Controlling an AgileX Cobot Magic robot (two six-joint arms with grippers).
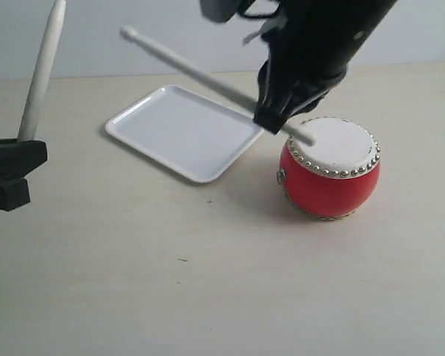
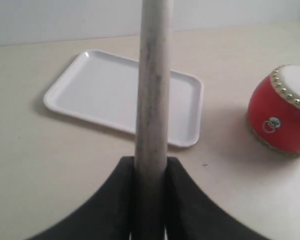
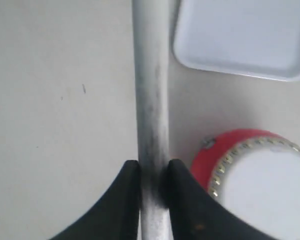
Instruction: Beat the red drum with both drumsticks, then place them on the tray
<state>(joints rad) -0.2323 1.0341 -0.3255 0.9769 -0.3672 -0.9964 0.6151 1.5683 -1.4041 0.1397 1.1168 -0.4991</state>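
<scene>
— Black left gripper [image 1: 18, 148], closest to the camera at the 9 o'clock edge of the exterior view: what is it doing?

— Its two fingers are pinched on a thin pale cream drumstick [image 1: 41, 74], gripped near the lower end. That stick stands almost upright, leaning slightly toward 1 o'clock. The left wrist view shows the same pinch, with the stick [image 2: 152, 90] rising between the black fingers [image 2: 110, 205].

— And the right gripper?

— The right gripper [image 1: 278, 119] hangs from a dark arm [image 1: 326, 37] that enters at about 1 o'clock. It is clamped on the second pale drumstick [image 1: 185, 67]. That stick's rounded tip points up toward 10 o'clock, above the tray. Its short back end pokes out over the 9 o'clock rim of the drum's white skin. Whether it touches the skin, I cannot tell.

— Where is the drum?

— A small, barrel-shaped, glossy red drum [image 1: 330, 185], its white top ringed by silver studs, sits on the pale beige tabletop [image 1: 208, 282]. It is at about 3 o'clock from the picture's centre. A small metal ring shows on its 9 o'clock side.

— And the tray?

— A flat, glossy white rectangular tray [image 1: 182, 130] with rounded corners lies at 10 o'clock from the drum, near it but apart. Both sticks are held in the air.
</scene>
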